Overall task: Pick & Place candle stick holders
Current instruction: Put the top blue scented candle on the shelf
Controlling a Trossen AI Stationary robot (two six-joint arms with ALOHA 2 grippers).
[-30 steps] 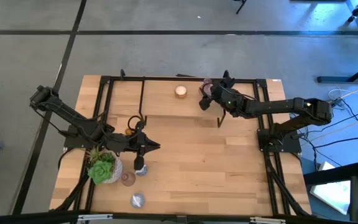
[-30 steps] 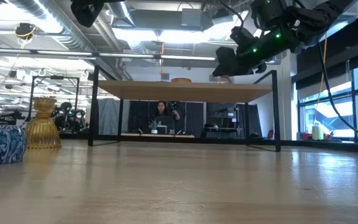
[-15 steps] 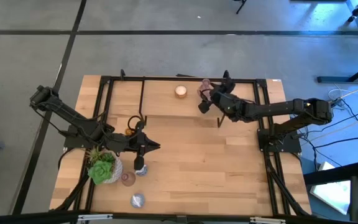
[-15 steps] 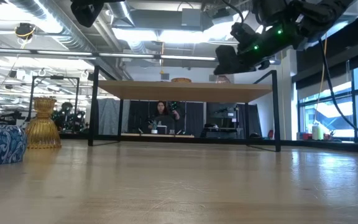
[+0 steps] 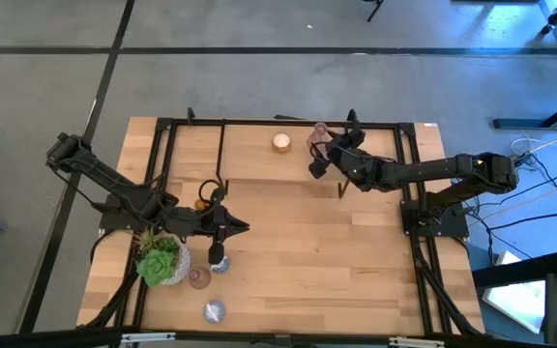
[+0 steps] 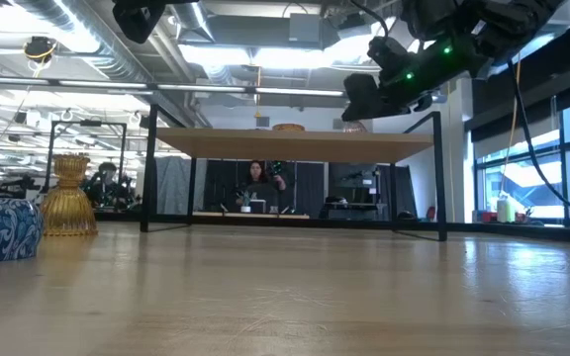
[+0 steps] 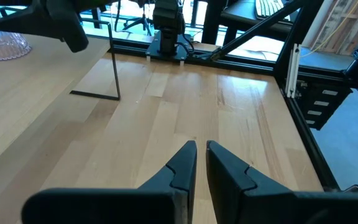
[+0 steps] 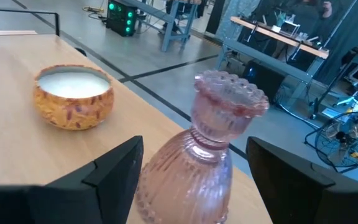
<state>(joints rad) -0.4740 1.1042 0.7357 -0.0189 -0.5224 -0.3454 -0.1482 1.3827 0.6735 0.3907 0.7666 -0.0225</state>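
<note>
My right gripper (image 8: pixel 194 149) (image 5: pixel 329 145) is open at the table's far side. Its fingers stand on either side of a pink vase-shaped holder (image 8: pixel 197 155) (image 5: pixel 318 130), which stands upright on its base; I cannot tell whether they touch it. An orange patterned holder (image 8: pixel 73 96) (image 5: pixel 280 142) stands to its left. My left gripper (image 7: pixel 201 146) (image 5: pixel 242 229) is shut and empty at the near left. By it stand an amber holder (image 6: pixel 67 196) (image 5: pixel 202 204), a silvery-blue holder (image 5: pixel 219 262), a second pink one (image 5: pixel 198 278) and a second silvery-blue one (image 5: pixel 214 311).
A green succulent (image 5: pixel 160 261) in a pale pot stands under my left arm. A black frame (image 5: pixel 222 124) runs around the table's far and side edges, and a thin black L-shaped rod (image 7: pixel 114 68) stands mid-table. The bare wood (image 5: pixel 327 261) lies in the middle and near right.
My right gripper has shifted a little at the pink holder and tipped slightly. The holder has shifted slightly to the left.
</note>
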